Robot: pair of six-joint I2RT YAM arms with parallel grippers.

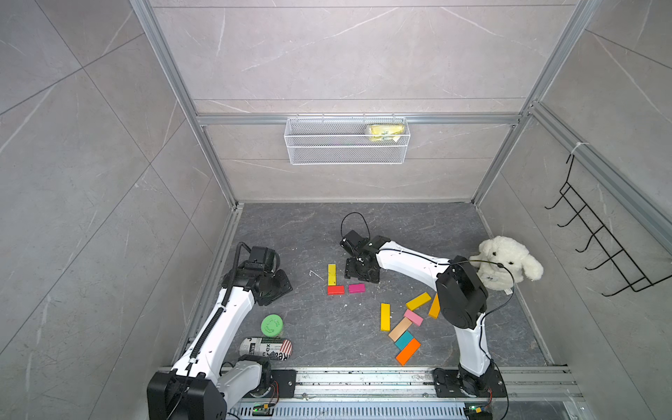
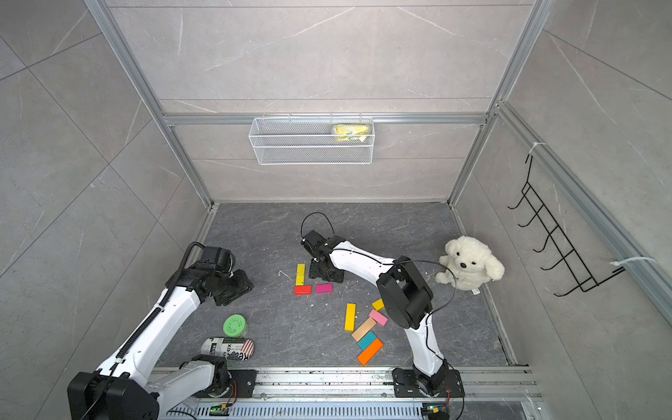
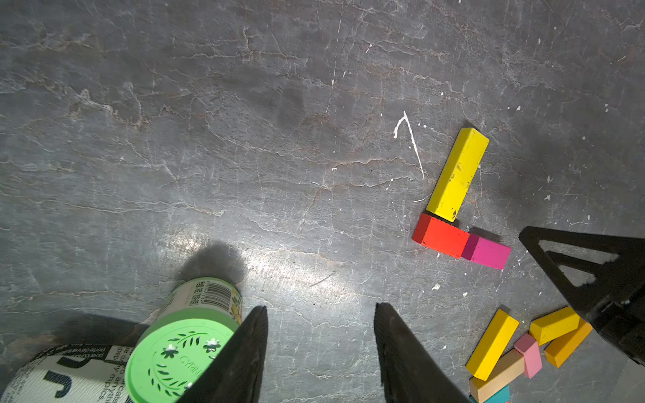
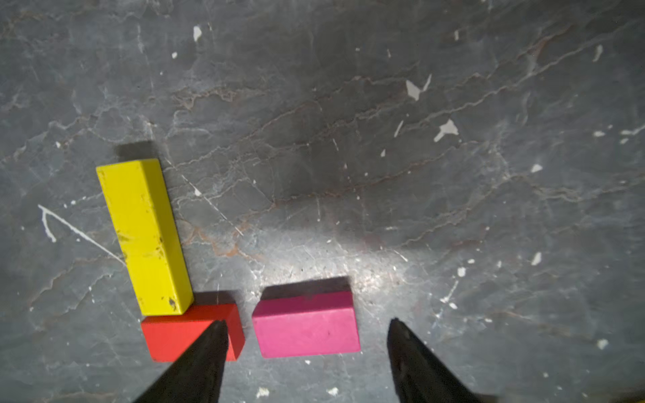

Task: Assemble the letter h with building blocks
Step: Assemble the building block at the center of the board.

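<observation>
A long yellow block [image 1: 331,274] stands end-on against a red block [image 1: 335,290], making an L on the floor. A magenta block [image 1: 356,288] lies just right of the red one, with a small gap between them [image 4: 306,324]. My right gripper [image 1: 360,272] [image 4: 307,321] hovers open over the magenta block, its fingers wide to either side and touching nothing. The other building blocks lie in a loose pile at the front right: yellow [image 1: 385,317], amber [image 1: 418,301], pink [image 1: 413,317], tan [image 1: 400,329], teal [image 1: 404,340], orange [image 1: 408,351]. My left gripper [image 1: 276,287] [image 3: 321,305] is open and empty.
A green-lidded jar [image 1: 272,325] and a printed can [image 1: 267,348] on its side sit at the front left by the left arm. A white plush dog [image 1: 509,262] rests against the right wall. A wire basket [image 1: 347,142] hangs on the back wall.
</observation>
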